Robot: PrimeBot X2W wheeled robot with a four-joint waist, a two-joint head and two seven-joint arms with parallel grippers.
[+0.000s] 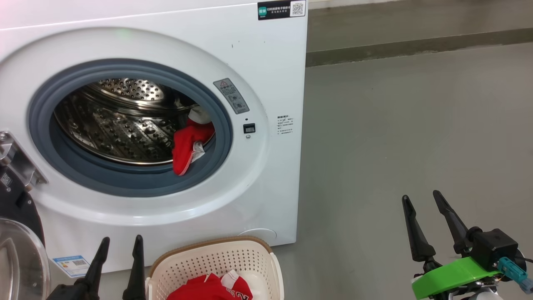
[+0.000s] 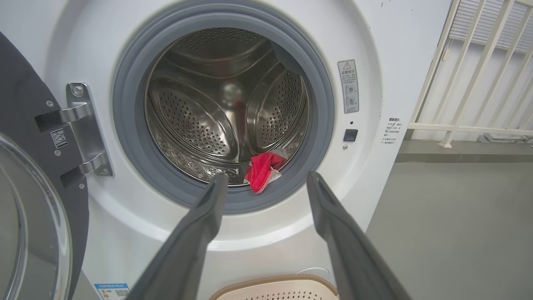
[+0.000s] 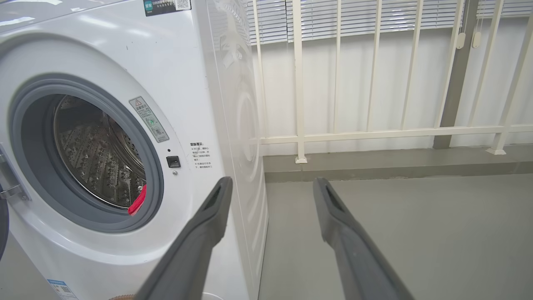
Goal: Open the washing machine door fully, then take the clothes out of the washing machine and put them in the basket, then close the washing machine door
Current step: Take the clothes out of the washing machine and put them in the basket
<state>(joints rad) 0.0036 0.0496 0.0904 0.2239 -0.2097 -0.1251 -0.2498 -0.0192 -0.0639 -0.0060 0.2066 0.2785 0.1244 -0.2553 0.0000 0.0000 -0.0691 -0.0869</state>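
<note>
One washing machine door [image 1: 18, 250] (far left): swung open.
Left gripper [image 1: 121, 238]: fingers spread, empty, just left of basket [image 1: 216, 258].
Drum [image 1: 116, 125]: red garment [image 1: 187, 143] draped at lower right.
Basket: on floor before washing machine [image 1: 258, 62], red clothes [image 1: 208, 287] inside.
Right gripper [image 1: 420, 196]: spread, empty, well apart.

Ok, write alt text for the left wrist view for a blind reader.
A white front-loading washing machine with its round door standing open at the left, and a red garment lying at the lower right of the drum, spilling onto the grey seal. The left gripper, dark fingers spread apart, points at the opening above a cream basket.
</note>
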